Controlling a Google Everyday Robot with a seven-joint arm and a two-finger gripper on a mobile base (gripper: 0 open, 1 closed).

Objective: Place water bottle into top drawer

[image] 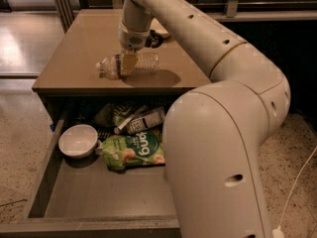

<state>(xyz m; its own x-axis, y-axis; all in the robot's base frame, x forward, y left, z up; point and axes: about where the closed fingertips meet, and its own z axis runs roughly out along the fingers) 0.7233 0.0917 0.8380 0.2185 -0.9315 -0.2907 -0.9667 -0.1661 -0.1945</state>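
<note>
The water bottle (146,62), clear and crinkled, lies on its side on the tan table (79,43) near the front edge, its cap end pointing left. My gripper (128,63) reaches down from above and is shut on the water bottle at its middle, with one tan finger (129,64) in front of it. The bottle rests on the table. Below the table, the top drawer (99,197) is pulled open, with its front half bare.
In the drawer lie a white bowl (78,140), a green snack bag (133,151) and a bottle with a white-and-black label (144,121). My arm's bulky segment (218,162) covers the drawer's right side. A white cable (297,182) runs over the floor at right.
</note>
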